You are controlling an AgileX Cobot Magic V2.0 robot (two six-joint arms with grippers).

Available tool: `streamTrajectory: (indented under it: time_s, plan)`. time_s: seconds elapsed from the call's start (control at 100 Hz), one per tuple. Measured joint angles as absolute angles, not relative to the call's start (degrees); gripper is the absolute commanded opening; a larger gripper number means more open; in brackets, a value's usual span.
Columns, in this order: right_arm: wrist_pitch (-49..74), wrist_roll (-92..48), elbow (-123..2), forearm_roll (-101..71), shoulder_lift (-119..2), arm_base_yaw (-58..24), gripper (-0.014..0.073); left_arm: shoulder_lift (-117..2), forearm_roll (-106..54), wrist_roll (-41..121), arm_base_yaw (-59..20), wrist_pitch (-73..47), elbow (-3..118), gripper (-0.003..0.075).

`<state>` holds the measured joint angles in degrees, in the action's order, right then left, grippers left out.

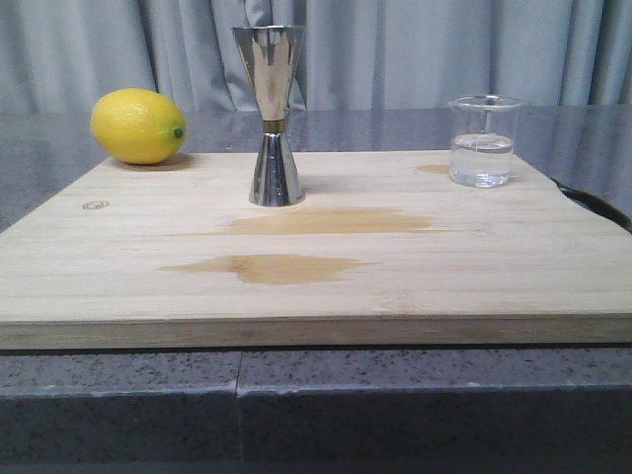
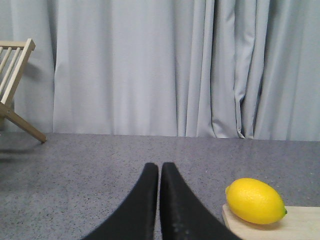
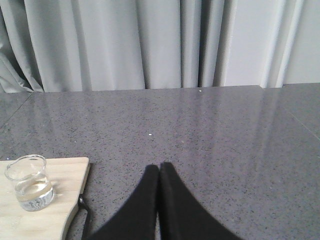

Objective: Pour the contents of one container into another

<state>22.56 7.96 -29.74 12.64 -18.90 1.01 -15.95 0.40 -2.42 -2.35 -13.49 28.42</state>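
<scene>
While both arms sit out of the front view, a pale wooden board point(image 1: 316, 267) fills the lower half of that frame, lying on a speckled grey desk point(image 1: 118, 395) before a grey curtain point(image 1: 415, 49). The steel jigger point(image 1: 270, 116) stands upright on the board, left of centre in the upper half of the frame, its wider cone on top and a brass-coloured band at its narrow waist. Well apart from it, at the upper right, the glass beaker point(image 1: 483, 140) stands upright near the board's far right corner, with clear liquid in its lower part. A yellow lemon point(image 1: 138, 125) rests at the upper left, on the board's far left corner. Two darker, damp-looking patches point(image 1: 296, 247) mark the board in front of the jigger. In the left wrist view the left gripper point(image 2: 159, 172) shows black fingers point(image 2: 142, 205) pressed together with nothing between them, above bare desk, with the lemon at the lower right of that frame and a wooden rack point(image 2: 15, 85) at its upper left. In the right wrist view the right gripper point(image 3: 159, 171) likewise has its fingers point(image 3: 145, 205) closed on nothing, bottom centre, while the beaker sits on the board's corner at the lower left, well apart from them.
</scene>
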Motion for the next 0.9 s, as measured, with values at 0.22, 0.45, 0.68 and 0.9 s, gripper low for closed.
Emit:
streamTrajectory:
  time_s: [0.22, 0.45, 0.68, 0.9]
  plan:
    - [22.66, 7.96, -29.74, 12.95, -18.9, 1.01, 0.0237, -15.95, 0.74, -2.42, -2.35, -13.49, 28.42, 0.0076]
    - [23.04, 7.81, -29.74, 14.79, -18.95, 1.01, 0.058, -15.95, 4.58, -2.42, -2.35, -13.49, 28.42, 0.0536]
    - [23.13, 7.81, -29.74, 15.05, -18.95, 1.01, 0.0575, -15.95, 4.85, -2.42, -2.35, -13.49, 28.42, 0.0524]
    - [23.13, 7.81, -29.74, 15.05, -18.95, 1.01, 0.0575, -15.95, 4.85, -2.42, -2.35, -13.49, 28.42, 0.0478]
